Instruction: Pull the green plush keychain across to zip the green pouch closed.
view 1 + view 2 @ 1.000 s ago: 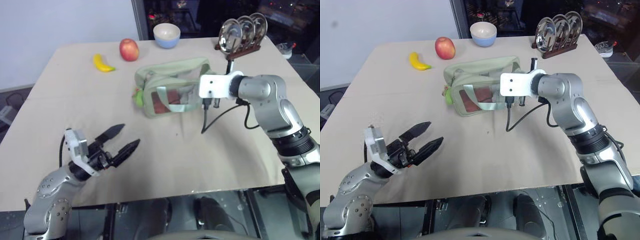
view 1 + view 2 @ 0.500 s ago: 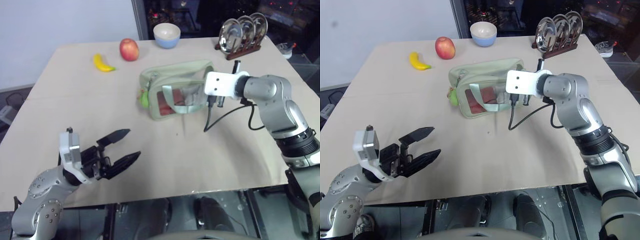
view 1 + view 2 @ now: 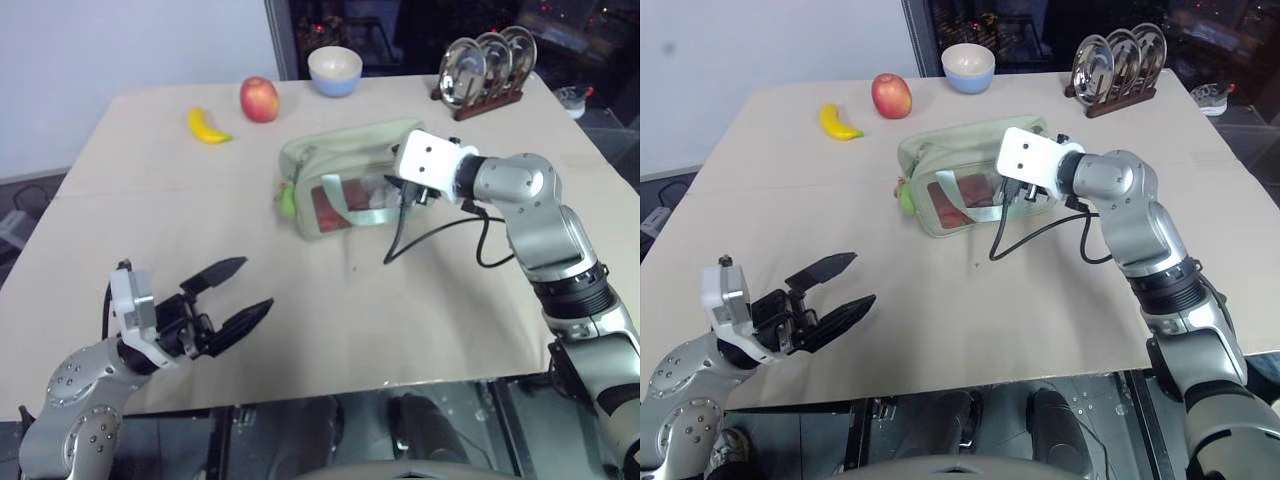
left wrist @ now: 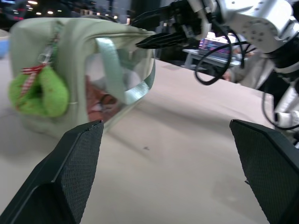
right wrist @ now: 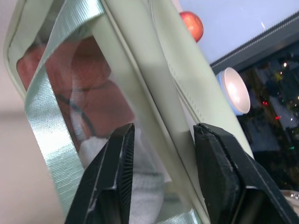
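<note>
Even bright light on the table (image 3: 150, 180); dark background with glints; wrist views blurred close up.

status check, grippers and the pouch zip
Left gripper open, low over the table, off the pouch. Right gripper open, astride the green pouch top edge. Green plush keychain hangs free at its left end.
</note>
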Robot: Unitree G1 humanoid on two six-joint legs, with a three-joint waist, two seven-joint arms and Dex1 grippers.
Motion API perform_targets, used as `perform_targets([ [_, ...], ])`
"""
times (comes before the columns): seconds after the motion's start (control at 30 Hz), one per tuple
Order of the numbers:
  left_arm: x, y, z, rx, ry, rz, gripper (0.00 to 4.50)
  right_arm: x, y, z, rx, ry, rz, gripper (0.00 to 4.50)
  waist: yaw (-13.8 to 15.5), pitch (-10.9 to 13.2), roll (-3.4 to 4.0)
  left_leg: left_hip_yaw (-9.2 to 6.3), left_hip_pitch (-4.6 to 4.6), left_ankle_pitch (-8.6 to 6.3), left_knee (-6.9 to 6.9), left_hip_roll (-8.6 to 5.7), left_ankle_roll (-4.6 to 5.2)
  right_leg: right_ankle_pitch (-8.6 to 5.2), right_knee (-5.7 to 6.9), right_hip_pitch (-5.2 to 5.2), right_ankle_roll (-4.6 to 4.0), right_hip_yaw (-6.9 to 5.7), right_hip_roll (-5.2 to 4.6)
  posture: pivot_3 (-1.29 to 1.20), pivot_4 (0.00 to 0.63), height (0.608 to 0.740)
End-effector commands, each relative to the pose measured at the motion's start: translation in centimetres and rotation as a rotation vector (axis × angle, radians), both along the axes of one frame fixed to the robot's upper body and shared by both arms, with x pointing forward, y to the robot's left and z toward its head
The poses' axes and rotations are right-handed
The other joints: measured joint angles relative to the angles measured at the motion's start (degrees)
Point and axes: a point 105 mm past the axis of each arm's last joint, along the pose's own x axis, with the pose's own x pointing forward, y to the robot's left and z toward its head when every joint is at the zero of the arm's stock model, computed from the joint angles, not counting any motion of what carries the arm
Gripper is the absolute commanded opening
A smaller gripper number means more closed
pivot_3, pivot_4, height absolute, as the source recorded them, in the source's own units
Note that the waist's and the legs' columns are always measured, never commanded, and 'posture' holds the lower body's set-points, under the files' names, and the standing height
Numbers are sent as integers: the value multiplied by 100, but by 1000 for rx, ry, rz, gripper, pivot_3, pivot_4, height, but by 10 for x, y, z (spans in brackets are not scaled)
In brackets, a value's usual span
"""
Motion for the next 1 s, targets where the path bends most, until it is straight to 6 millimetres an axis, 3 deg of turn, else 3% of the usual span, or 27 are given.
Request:
perform_targets([
  [0.03,1,9,11,6,-49,56,4500,1,9,14,-19,-81,42,2068,-4,0,0,0,0,0,0,0,0,0,0,0,0,1,0,0,150,740],
  [0.13,6,19,12,25,-50,123,4500,6,12,10,-61,-105,55,2068,-2,0,0,0,0,0,0,0,0,0,0,-1,0,0,1,0,150,740],
  [0.23,20,30,9,78,-31,231,4500,7,14,9,-75,-115,71,1214,0,0,0,0,0,0,0,0,0,0,0,0,0,0,0,0,150,740],
  [0.3,33,34,8,109,-9,304,4500,6,15,10,-81,-120,82,203,3,0,0,-1,1,1,0,0,-1,0,2,0,0,-2,1,0,150,740],
  [0.33,39,33,8,118,9,316,4500,6,15,9,-85,-122,89,10,6,0,0,-2,1,1,0,0,-1,0,3,0,0,-4,1,0,150,740],
  [0.53,84,23,16,63,65,448,4500,3,16,7,-89,-127,108,10,14,-1,-1,-4,-1,1,4,-4,-1,2,4,0,2,-4,0,0,150,740],
  [0.67,109,20,18,133,13,480,4500,2,15,6,-96,-130,105,10,-13,-1,-2,2,0,1,5,-3,-2,2,9,-5,2,0,4,0,150,740],
  [0.83,119,15,15,268,-53,468,4500,1,12,7,-94,-131,96,10,-11,-1,-2,5,-3,2,5,-2,-2,2,7,-9,2,3,5,0,150,740],
  [1.0,123,-6,12,295,-100,417,4500,-1,12,7,-89,-124,95,10,5,-1,-2,2,-6,1,5,-3,-2,2,4,-9,2,2,3,0,150,740],
])
